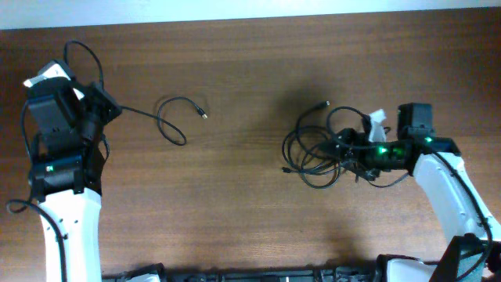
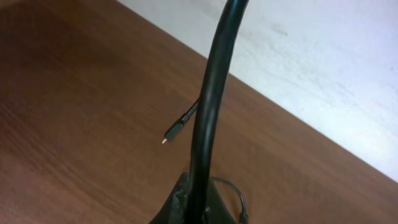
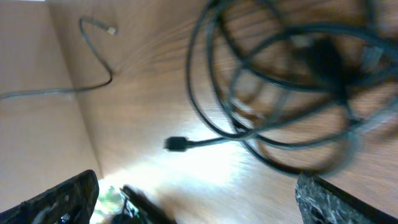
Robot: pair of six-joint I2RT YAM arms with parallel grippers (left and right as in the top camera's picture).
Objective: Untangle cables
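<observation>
A tangled bundle of thin black cables (image 1: 317,153) lies right of the table's middle. My right gripper (image 1: 352,149) is at its right side, open, with nothing between the fingers. In the right wrist view (image 3: 199,205) the bundle (image 3: 280,81) lies just ahead, with a loose plug (image 3: 176,144) in front. A single black cable (image 1: 168,129) curls at the left and ends in a plug (image 1: 203,115). My left gripper (image 1: 109,110) holds its other end. In the left wrist view the fingers (image 2: 193,208) are shut on a black cable (image 2: 208,106), and a plug (image 2: 174,132) lies beyond.
The table's far edge (image 1: 250,17) meets a white wall. A white tag (image 1: 378,117) sits by the right wrist. Thick black arm wiring (image 1: 78,51) loops above the left arm. Dark hardware (image 1: 258,274) runs along the front edge.
</observation>
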